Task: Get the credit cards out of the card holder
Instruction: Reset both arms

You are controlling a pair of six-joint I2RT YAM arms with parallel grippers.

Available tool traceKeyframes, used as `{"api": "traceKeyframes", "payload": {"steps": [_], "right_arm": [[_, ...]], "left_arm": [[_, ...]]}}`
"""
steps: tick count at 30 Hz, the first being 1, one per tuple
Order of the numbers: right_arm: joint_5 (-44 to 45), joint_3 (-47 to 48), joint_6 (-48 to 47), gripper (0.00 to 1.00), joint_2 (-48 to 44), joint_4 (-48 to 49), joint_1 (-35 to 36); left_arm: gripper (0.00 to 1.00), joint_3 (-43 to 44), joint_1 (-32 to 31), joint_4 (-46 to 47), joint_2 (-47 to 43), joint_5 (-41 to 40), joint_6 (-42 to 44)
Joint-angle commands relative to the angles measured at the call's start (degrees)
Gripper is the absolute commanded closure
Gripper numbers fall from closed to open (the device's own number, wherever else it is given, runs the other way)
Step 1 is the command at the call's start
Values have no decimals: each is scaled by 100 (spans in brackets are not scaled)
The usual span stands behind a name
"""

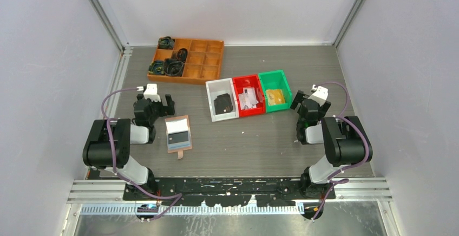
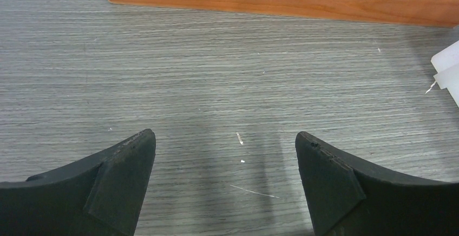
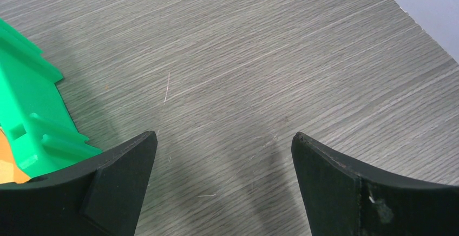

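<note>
Both grippers stand released, jaws spread wide over bare wood-grain tabletop. From above, the left gripper hangs just at 11 o'clock of the card holder, and the right gripper sits well apart at 3 o'clock, beside the green bin.

That tan holder lies flat on the table, near the left arm, with a grey card face showing in its middle. Whether more cards sit under it, or whether any already lie elsewhere, is too small to tell; nothing card-like shows loose on the table.

To work this well, in my judgement, one gripper should pin the holder's edge while the other pinches the exposed card edge and draws it along the slot, low and straight, since a thin holder would slide on this smooth surface.

At 12 o'clock sits an orange compartment tray with dark items; white, red and green bins stand in a row. Pale walls enclose the cell on three sides.
</note>
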Motion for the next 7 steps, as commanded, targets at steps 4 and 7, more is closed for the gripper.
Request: {"api": "traceKeyframes", "payload": {"steps": [4,7], "right_arm": [[-5,64,68,1,-162,191,9],[-5,62,66,0,-167,190,6]], "left_arm": [[0,97,-44,83,-112,-162,175],[0,80,-62,79,-132,-167,179]]}}
